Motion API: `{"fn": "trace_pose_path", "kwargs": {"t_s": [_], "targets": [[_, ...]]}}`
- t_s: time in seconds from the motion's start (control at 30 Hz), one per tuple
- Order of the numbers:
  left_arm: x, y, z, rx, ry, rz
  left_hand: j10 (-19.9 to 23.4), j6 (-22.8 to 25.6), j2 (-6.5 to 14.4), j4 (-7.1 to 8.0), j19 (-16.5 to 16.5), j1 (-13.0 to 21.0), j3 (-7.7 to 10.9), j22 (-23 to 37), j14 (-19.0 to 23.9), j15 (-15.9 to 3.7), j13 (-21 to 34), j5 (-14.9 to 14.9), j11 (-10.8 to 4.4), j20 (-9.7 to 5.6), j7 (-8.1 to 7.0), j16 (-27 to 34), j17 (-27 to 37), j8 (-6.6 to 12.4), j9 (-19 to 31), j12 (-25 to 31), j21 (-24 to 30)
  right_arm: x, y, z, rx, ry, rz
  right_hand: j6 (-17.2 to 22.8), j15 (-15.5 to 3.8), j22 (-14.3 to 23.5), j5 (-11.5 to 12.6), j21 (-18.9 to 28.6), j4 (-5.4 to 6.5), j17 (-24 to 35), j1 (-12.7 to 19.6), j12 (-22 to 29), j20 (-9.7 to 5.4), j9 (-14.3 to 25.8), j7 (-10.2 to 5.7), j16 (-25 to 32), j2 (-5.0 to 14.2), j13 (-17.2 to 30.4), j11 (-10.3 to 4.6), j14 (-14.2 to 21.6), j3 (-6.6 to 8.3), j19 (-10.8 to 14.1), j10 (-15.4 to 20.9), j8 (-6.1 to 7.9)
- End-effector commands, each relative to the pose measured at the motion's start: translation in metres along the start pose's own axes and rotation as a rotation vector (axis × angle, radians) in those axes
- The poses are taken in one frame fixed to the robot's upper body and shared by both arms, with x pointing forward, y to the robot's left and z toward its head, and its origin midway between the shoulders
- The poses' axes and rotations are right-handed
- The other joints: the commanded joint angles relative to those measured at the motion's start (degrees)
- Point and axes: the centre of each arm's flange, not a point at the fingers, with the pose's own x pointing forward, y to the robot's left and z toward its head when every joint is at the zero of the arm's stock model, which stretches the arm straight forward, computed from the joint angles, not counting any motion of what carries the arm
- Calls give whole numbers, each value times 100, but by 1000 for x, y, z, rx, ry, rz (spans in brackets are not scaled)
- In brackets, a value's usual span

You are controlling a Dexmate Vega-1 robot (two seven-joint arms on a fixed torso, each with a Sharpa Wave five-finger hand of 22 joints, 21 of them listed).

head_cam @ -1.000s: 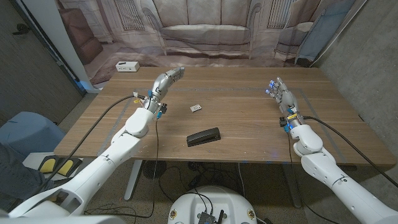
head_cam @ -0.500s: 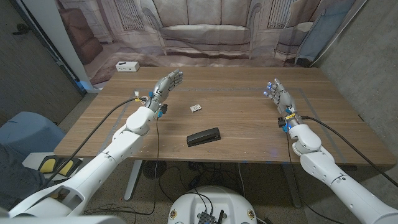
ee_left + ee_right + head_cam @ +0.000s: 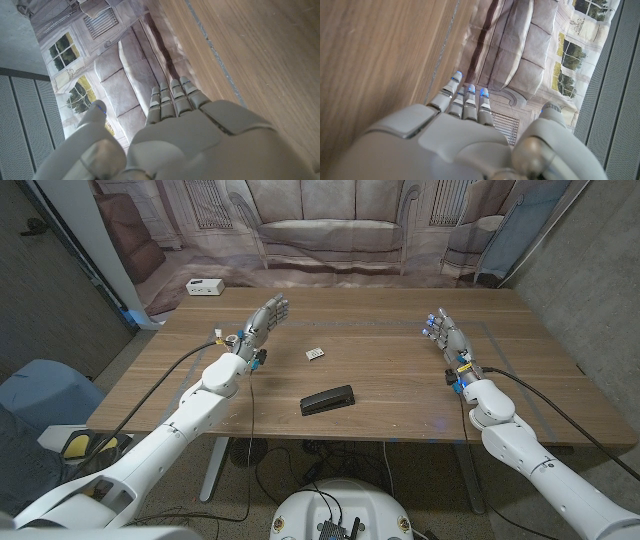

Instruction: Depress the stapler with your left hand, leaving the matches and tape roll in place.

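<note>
A black stapler (image 3: 327, 399) lies on the wooden table (image 3: 400, 380) near its front edge, about midway between my arms. A small white matchbox (image 3: 315, 354) sits a little behind it. My left hand (image 3: 264, 318) is raised over the table's back left part, fingers apart and empty, well behind and left of the stapler. The left wrist view shows the same hand (image 3: 175, 130) with fingers extended over the wood. My right hand (image 3: 446, 331) stands open at the right side, holding nothing; its fingers (image 3: 465, 100) reach out straight in the right wrist view.
A white power strip (image 3: 204, 286) lies on the table's back left corner. A printed backdrop of a sofa (image 3: 320, 230) hangs behind the table. A blue chair (image 3: 40, 395) stands at the left.
My left hand has drawn back slightly toward the left and turned, its fingers now more upright. The right hand has barely shifted. Stapler and matchbox have not moved.
</note>
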Motion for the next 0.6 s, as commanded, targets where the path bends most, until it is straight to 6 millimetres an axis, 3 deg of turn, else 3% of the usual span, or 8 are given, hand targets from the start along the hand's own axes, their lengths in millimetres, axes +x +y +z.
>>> {"fn": "trace_pose_path", "kwargs": {"t_s": [0.03, 0.6], "targets": [[-5, 5, -4, -15, -6, 5, -43, -21, -94, 4, 12, -8, -34, 16, -38, 22, 17, 9, 11, -63, 13, 16, 14, 32, 0, 7, 1, 4, 3, -2, 13, 9, 9, 70, -11, 24, 22, -17, -11, 17, -55, -20, 1, 20, -4, -38, 7, 28, -3, -37, -24, -51, -34, 42], [-11, 5, -6, -28, -3, 7, -49, -17, -126, -10, -31, -37, -63, 13, -57, 14, 13, 24, -14, -43, 22, 38, 11, 63, -1, 37, 12, 1, 6, 0, 8, 17, 7, 0, -18, 24, 26, -4, -11, 14, -52, -14, -4, 19, -12, -29, 31, 26, -16, -45, -21, -66, -43, 12]]}}
